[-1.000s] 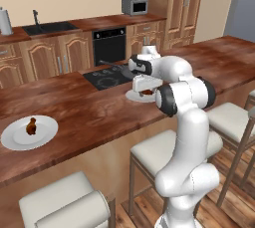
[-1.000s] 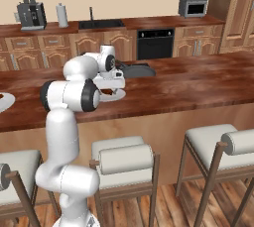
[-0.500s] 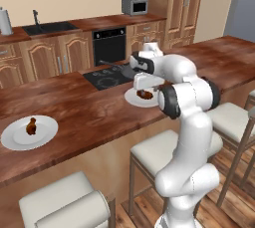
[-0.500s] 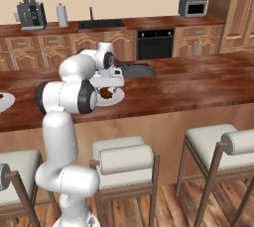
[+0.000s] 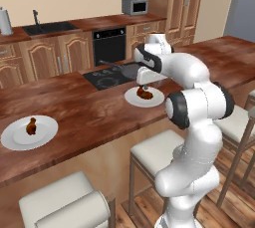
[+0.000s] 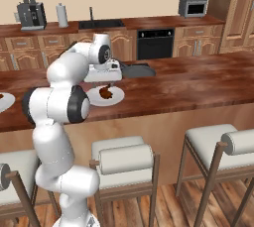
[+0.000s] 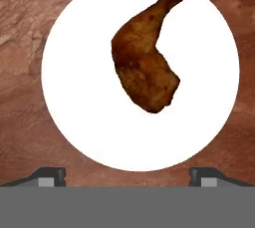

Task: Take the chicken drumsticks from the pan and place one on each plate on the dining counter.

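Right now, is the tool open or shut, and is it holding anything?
Tool: open, holding nothing; it hangs above the drumstick, which lies on the plate.

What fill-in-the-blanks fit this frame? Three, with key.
1. The drumstick under the gripper lies on a white ____.
2. The gripper's jaws stand ____, holding nothing.
3. The far plate on the dining counter carries ____ drumstick.
Missing words: plate; open; one
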Motion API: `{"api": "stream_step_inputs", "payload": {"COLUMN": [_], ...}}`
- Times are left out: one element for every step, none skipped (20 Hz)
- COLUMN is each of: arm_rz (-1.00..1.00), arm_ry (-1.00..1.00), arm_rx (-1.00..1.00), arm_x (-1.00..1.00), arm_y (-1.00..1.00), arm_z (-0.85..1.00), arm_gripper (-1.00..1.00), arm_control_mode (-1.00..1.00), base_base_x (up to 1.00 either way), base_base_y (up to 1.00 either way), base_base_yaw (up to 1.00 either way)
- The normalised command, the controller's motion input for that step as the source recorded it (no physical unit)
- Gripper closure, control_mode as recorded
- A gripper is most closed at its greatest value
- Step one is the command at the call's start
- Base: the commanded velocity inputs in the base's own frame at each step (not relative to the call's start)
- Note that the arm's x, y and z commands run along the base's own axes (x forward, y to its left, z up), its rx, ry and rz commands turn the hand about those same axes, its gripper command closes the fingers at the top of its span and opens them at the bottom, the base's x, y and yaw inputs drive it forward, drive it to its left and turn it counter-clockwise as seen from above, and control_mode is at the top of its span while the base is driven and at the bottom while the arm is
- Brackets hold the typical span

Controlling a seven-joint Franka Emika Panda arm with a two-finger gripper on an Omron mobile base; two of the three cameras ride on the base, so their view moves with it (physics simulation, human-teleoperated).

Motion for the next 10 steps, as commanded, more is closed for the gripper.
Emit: {"api": "stream_step_inputs", "payload": {"arm_rz": [0.00,0.00,0.00,0.00,0.00,0.00,0.00,0.00,0.00,0.00], "arm_ry": [-0.17,-0.16,-0.20,-0.25,-0.26,-0.26,-0.29,-0.28,-0.27,-0.24], "arm_rx": [0.05,0.01,0.01,0.00,0.00,0.00,0.00,0.00,0.00,0.00], "arm_x": [-1.00,-1.00,-1.00,-1.00,-1.00,-1.00,-1.00,-1.00,-1.00,-1.00], "arm_y": [0.00,0.00,0.00,0.00,0.00,0.00,0.00,0.00,0.00,0.00], "arm_z": [0.33,0.27,0.24,0.17,0.17,0.14,0.13,0.12,0.12,0.13], "arm_gripper": [-1.00,-1.00,-1.00,-1.00,-1.00,-1.00,-1.00,-1.00,-1.00,-1.00], "arm_control_mode": [-1.00,-1.00,-1.00,-1.00,-1.00,-1.00,-1.00,-1.00,-1.00,-1.00], "base_base_x": [0.00,0.00,0.00,0.00,0.00,0.00,0.00,0.00,0.00,0.00], "base_base_y": [0.00,0.00,0.00,0.00,0.00,0.00,0.00,0.00,0.00,0.00], "base_base_yaw": [0.00,0.00,0.00,0.00,0.00,0.00,0.00,0.00,0.00,0.00]}}
